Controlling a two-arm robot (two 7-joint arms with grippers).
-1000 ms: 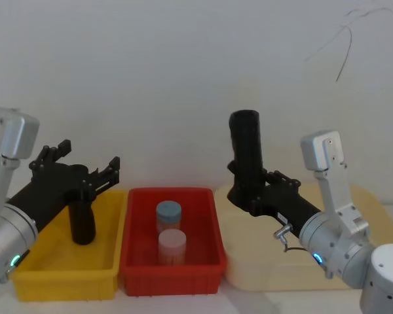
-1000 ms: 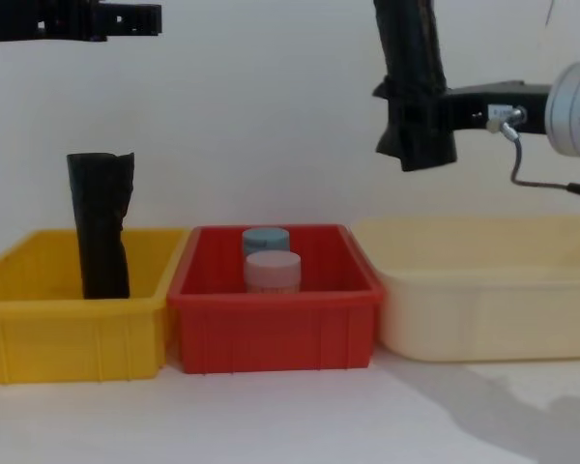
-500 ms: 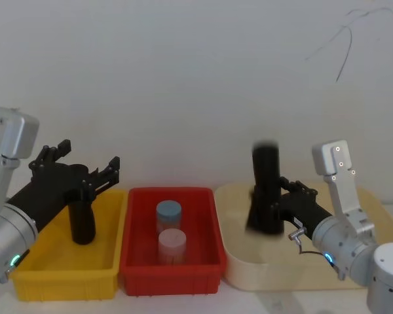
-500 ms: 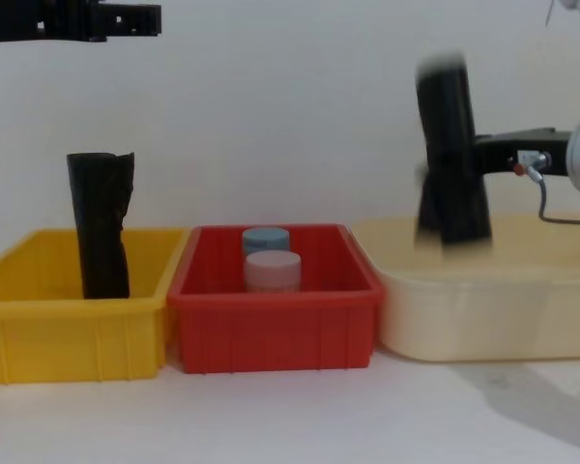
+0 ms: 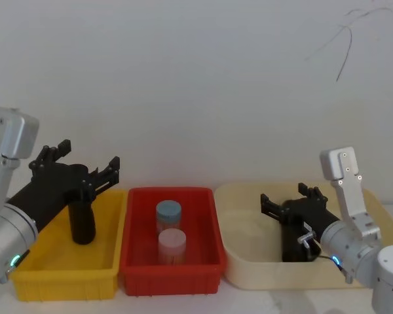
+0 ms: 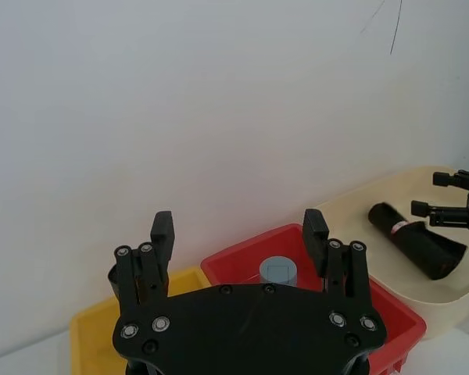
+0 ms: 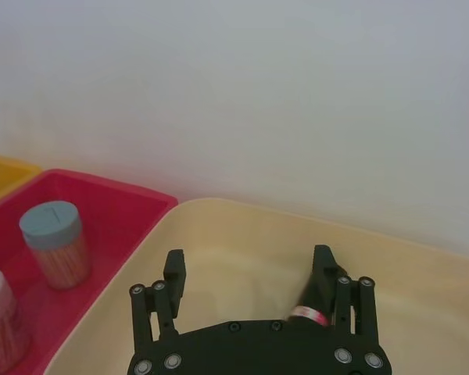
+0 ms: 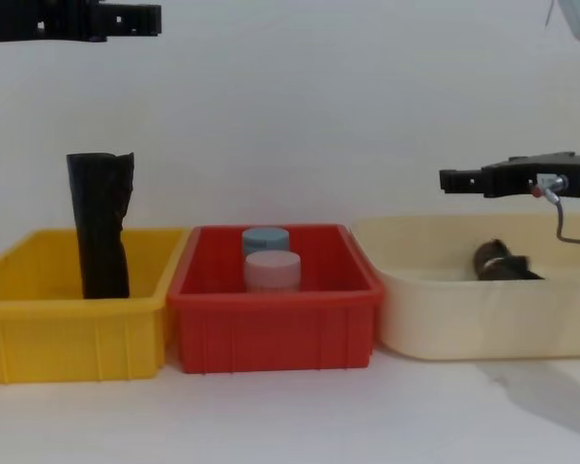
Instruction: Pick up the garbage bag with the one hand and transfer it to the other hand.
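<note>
Garbage bag (image 8: 498,261) lies on its side in the cream tray (image 8: 445,319), seemingly just under the wide-spread fingers of the right gripper (image 5: 281,196). Nothing grips it, so a handover needs a fresh grasp. The left gripper (image 5: 90,154) hovers wide open, well apart.

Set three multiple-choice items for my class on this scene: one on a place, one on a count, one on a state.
1. The garbage bag lies:
A. in the red bin
B. in the cream bin
C. in the right gripper

2. How many jars stand in the red bin?
A. one
B. two
C. three

3. The right gripper is:
A. open
B. shut on the bag
C. shut on a jar

Answers:
1 B: the bag lies on its side on the cream bin's floor.
2 B: one jar has a blue lid, the other a pink lid.
3 A: its fingers stand apart above the bag, with nothing between them.

The left gripper hovers open above the yellow bin.
</note>
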